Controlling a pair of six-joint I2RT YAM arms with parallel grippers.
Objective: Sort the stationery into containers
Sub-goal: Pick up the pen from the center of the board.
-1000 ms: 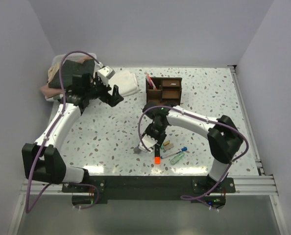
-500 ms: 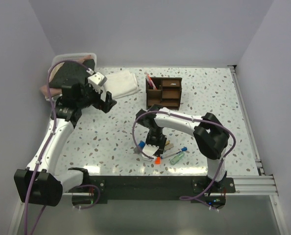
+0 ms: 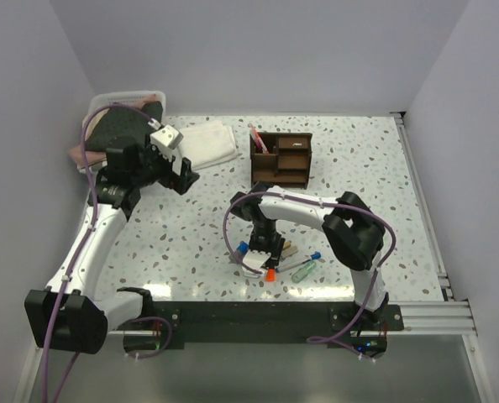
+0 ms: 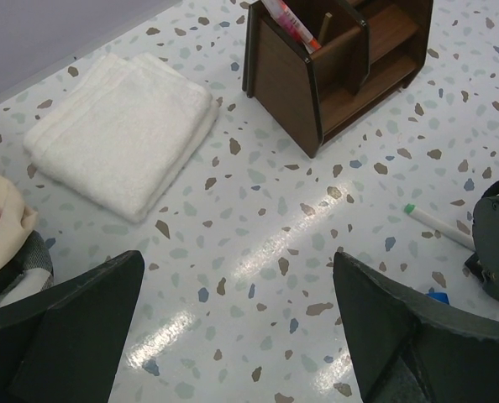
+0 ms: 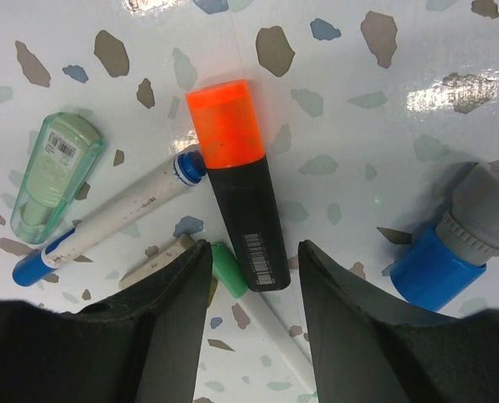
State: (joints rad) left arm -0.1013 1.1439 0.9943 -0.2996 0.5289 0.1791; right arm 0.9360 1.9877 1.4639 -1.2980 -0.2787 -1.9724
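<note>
My right fingers [image 5: 161, 319] are part open, straddling the black body of the orange-capped plastic highlighter [image 5: 237, 180], which lies flat on the counter [image 3: 191, 235], lower centre. Slim gaps both sides, not clamped. Left fingers [image 4: 73, 327] spread wide, empty. Dark brown wooden organiser [image 3: 281, 159], upper centre: pink pen [image 4: 287, 18] in tall compartment. Versus a second ago, right wrist has dropped over the highlighter.

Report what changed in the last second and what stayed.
The right gripper moved toward the near edge, open jaws astride the orange-capped black highlighter, not gripping. The left gripper shifted slightly left, open. The dark brown wooden organiser and folded white towel stayed put.
</note>
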